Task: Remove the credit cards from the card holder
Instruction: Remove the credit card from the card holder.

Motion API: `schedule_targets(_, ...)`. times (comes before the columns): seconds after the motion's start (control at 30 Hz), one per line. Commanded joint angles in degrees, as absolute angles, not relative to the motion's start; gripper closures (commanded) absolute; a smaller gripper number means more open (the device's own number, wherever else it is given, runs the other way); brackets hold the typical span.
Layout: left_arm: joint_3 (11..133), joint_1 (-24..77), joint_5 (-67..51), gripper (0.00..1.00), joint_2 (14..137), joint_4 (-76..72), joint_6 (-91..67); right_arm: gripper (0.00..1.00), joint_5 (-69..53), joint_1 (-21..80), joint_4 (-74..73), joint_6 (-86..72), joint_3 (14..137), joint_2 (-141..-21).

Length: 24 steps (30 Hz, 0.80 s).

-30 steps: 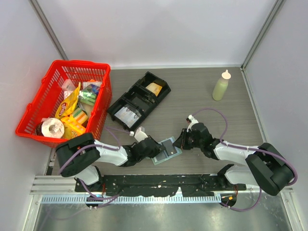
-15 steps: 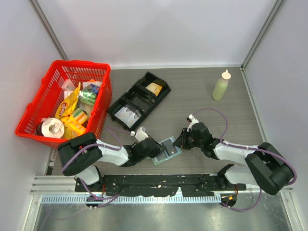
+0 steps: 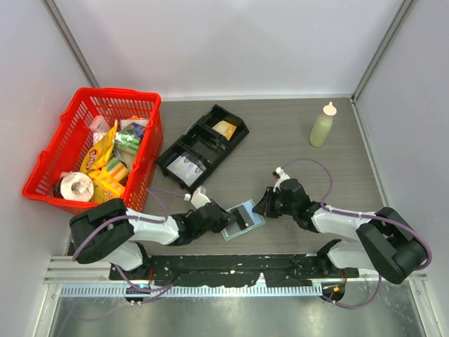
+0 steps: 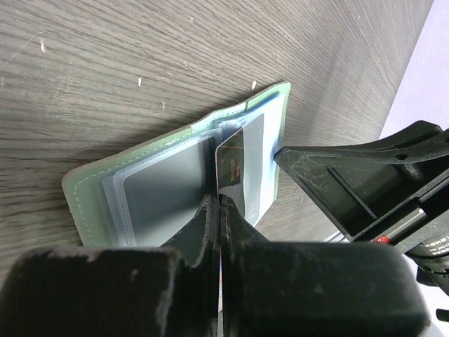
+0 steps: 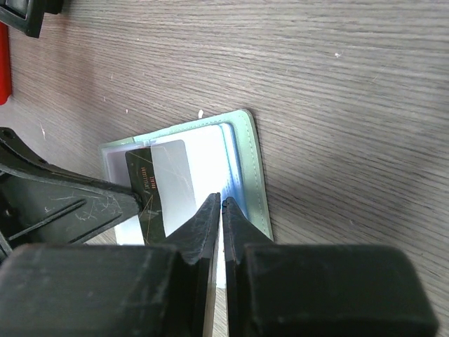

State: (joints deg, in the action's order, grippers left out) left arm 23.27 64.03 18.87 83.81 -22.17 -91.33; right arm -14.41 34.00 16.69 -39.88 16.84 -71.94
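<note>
The card holder [image 3: 243, 220] lay open near the table's [image 3: 280, 140] front edge, with bare wood beyond it. The left gripper [image 4: 219, 202] pinched a credit card [image 4: 235, 172] that stood partly out of its sleeve. The right gripper [image 5: 220, 203] clamped the holder's inner leaves. Fingers hid the card's lower edge.

— Is this a shop, with that red basket [image 3: 150, 151] of groceries [image 3: 98, 158]?
— No, a robotics lab cell. Two robot arms [image 3: 151, 226] are bolted to a metal rail [image 3: 210, 290] at the edge of a grey wood-grain table [image 3: 280, 140], and plain white panels [image 3: 231, 49] on metal posts [image 3: 382, 45] wall it in
</note>
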Motion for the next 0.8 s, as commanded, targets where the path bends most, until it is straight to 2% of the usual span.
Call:
schedule_targets(0.0,23.2,64.2,19.2,0.91,83.5,-20.7,-91.5,0.90,-13.4,33.4,13.9,-39.5,15.9,-73.2)
schedule_targets(0.07,23.5,64.2,18.5,0.75,84.4,-21.8,-91.3,0.90,-13.5,33.4,14.0,-39.5,15.9,-73.3)
schedule_targets(0.13,23.8,64.2,18.2,0.67,85.2,-22.3,-91.3,0.90,-13.7,33.5,13.9,-39.5,15.9,-73.2)
schedule_targets(0.4,24.7,64.2,17.2,0.64,88.2,-23.2,-92.4,0.92,-13.9,33.2,14.1,-39.5,15.9,-73.3)
schedule_targets(0.53,24.1,64.1,17.1,0.74,88.9,-24.3,-93.5,0.92,-14.0,33.2,14.3,-39.6,15.8,-73.3)
schedule_targets(0.7,22.3,64.2,18.7,0.98,86.8,-24.3,-94.2,0.93,-13.7,33.3,14.3,-39.6,15.7,-73.3)
schedule_targets(0.77,21.8,64.2,19.2,1.00,85.7,-23.7,-94.2,0.92,-13.4,33.3,14.3,-39.6,15.6,-73.4)
